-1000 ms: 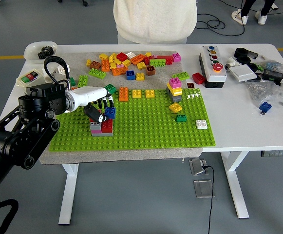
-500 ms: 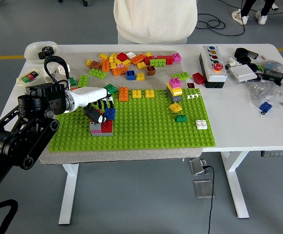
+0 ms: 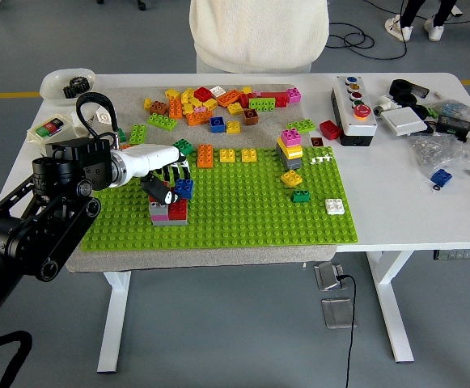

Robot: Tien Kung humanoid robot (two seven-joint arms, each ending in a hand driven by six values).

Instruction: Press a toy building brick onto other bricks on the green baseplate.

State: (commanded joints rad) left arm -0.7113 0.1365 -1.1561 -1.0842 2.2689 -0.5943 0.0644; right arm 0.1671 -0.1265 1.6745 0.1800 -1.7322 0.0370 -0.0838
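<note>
We have our left hand (image 3: 163, 179) out over the green baseplate (image 3: 243, 214), fingers curled down around a blue brick (image 3: 184, 187) that sits right at the fingertips. Directly under the hand is the small stack (image 3: 169, 212), grey and pink on one side, red on the other, and the blue brick looks set on its far edge. Whether the studs have fully seated, we cannot tell from here; the fingers hide the joint. So we judge the brick delivered and the press either under way or just about to finish, with the release and the lift clear left to do. Away to the hand's right stands a second tower (image 3: 290, 150) topped in pink, with a yellow brick (image 3: 291, 178) and a white one (image 3: 335, 206) further out. Beyond the hand, on the far side, lies the loose pile (image 3: 218, 103) of spares. A person (image 3: 259, 32) stands at the far edge, hands out of sight. Our right arm is nowhere in view.
</note>
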